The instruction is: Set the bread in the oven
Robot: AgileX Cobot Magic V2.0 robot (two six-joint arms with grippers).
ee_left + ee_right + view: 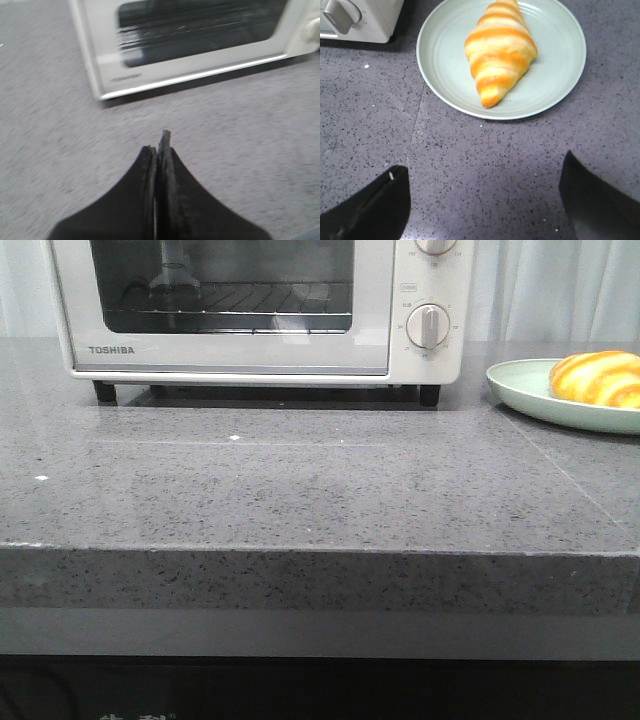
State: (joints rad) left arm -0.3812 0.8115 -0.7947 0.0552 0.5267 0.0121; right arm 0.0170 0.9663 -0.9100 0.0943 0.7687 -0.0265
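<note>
On its plate (445, 95) the bread (499, 50) waits untouched; right claw (485, 200) gapes wide, left claw (159, 150) pinched empty; oven (260, 310) door needs opening first

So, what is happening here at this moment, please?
Nothing is held yet. The bread lies on a pale green plate on the counter, right of the oven, whose door is closed. The right end effector is open, above the counter near the plate. The left end effector is shut, empty, facing the oven.
</note>
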